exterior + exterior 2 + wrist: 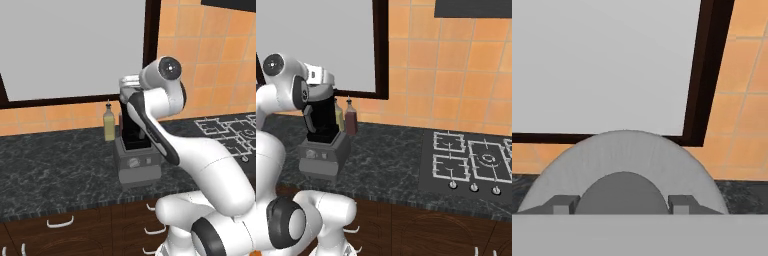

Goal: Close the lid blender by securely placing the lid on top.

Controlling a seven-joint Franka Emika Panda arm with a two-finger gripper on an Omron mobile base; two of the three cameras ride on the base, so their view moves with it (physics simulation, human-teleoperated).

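Above the blender (136, 150), the gripper (622, 202) is clamped on the raised knob of the lid (627, 160), its two fingertips (562, 204) pressing either side. The light-grey disc lies flat, knob up, broad face level with the jar mouth below it. This looks like the placing step: the lid seems at the jar's top, though whether it is seated is hidden by the arm. Next comes a straight push down, then release. The jar stands upright, long axis vertical.
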